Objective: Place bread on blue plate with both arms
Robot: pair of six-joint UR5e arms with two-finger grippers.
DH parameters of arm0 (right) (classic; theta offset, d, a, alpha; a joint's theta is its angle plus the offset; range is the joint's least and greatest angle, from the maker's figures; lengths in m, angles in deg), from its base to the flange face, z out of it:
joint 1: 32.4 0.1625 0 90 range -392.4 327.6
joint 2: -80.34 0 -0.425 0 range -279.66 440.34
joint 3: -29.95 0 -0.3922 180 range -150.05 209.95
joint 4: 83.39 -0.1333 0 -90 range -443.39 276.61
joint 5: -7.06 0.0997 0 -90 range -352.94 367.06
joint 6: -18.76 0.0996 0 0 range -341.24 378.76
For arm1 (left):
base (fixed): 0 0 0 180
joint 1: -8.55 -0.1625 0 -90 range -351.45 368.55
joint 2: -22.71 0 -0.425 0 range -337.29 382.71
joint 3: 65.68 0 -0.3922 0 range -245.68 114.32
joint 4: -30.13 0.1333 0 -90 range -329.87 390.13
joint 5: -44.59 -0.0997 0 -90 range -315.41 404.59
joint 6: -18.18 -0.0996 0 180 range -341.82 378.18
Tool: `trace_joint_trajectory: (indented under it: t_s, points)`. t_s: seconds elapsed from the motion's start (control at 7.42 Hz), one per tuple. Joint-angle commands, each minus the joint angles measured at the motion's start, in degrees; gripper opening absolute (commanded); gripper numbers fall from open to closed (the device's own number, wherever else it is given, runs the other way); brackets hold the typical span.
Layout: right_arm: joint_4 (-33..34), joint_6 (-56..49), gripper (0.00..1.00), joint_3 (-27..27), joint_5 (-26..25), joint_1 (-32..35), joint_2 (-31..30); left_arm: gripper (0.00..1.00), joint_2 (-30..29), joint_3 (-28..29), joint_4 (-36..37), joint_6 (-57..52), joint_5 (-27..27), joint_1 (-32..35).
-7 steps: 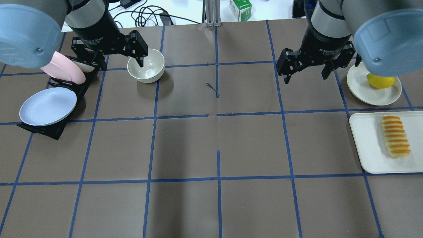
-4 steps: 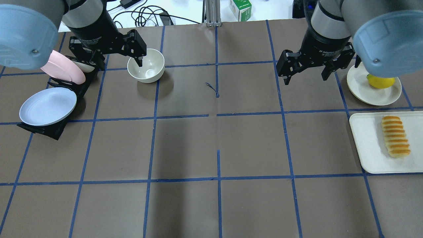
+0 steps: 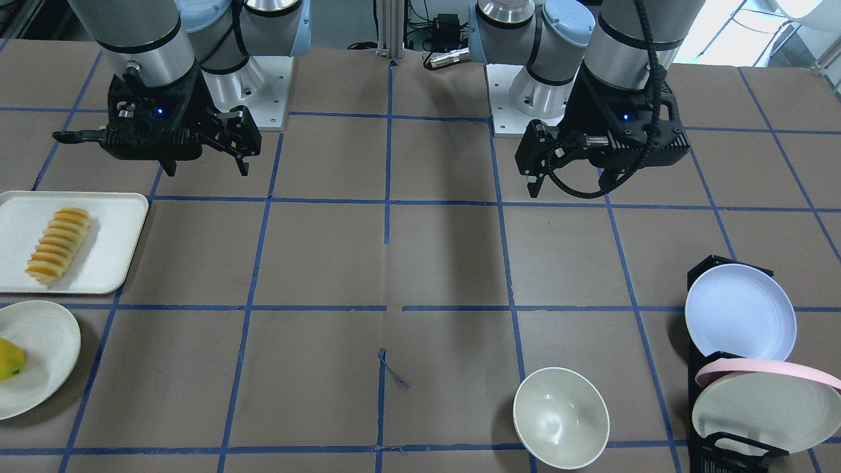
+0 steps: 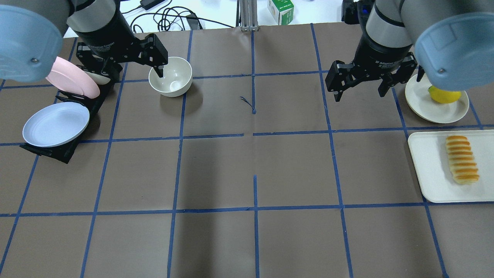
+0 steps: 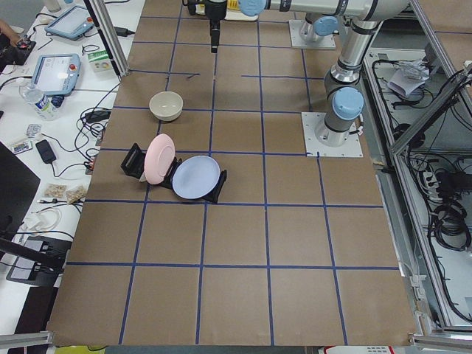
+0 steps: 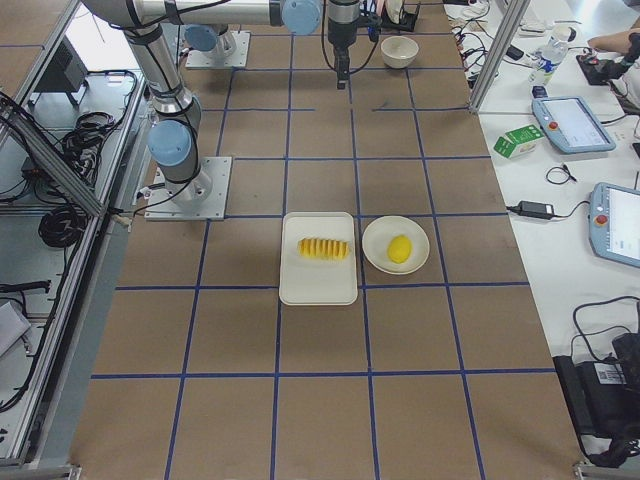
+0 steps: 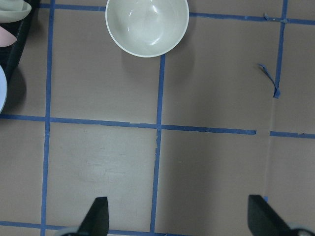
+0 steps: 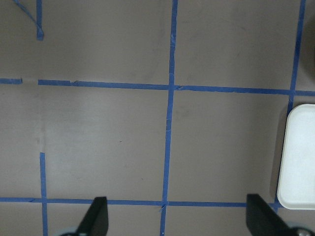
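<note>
The bread [image 4: 462, 159] lies on a white tray [image 4: 428, 173] at the table's right edge; it also shows in the front view [image 3: 58, 244] and the right side view [image 6: 324, 248]. The blue plate [image 4: 56, 124] leans in a black rack [image 4: 61, 152] at the far left, and shows in the front view [image 3: 739, 311] too. My left gripper [image 4: 133, 73] hangs open and empty beside the rack, above the table. My right gripper [image 4: 359, 95] hangs open and empty, well left of and beyond the tray. Both wrist views show wide-apart fingertips [image 7: 98, 216] [image 8: 98, 216] over bare table.
A white bowl [image 4: 170, 76] stands just right of my left gripper. A pink-rimmed plate [image 4: 73, 79] leans in the rack behind the blue one. A cream plate [image 4: 432, 106] with a yellow fruit [image 4: 444, 94] sits beyond the tray. Blue tape lines grid the brown table.
My left gripper has shifted slightly left and toward the far edge. My right gripper has shifted slightly right and nearer. Both stay open; nothing else moved.
</note>
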Motion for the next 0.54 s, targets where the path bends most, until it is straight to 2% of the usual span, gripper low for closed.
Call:
trace_joint_trajectory:
  t_s: [0.0, 0.27, 0.4]
  points:
    - [0.11, -1.94, 1.00, 1.73, -0.07, -3.85, -0.89, 1.00, -0.01, -0.04, 1.61, -0.32, 0.78, -3.74]
    - [0.82, -7.11, 1.00, 4.62, 0.02, -9.55, -0.89, 1.00, 0.26, 0.05, 1.53, -0.24, 0.26, -6.73]
    - [1.95, -10.88, 1.00, 7.43, -1.80, -13.33, -0.55, 1.00, 0.35, 0.31, 1.88, 0.46, 0.26, -8.84]
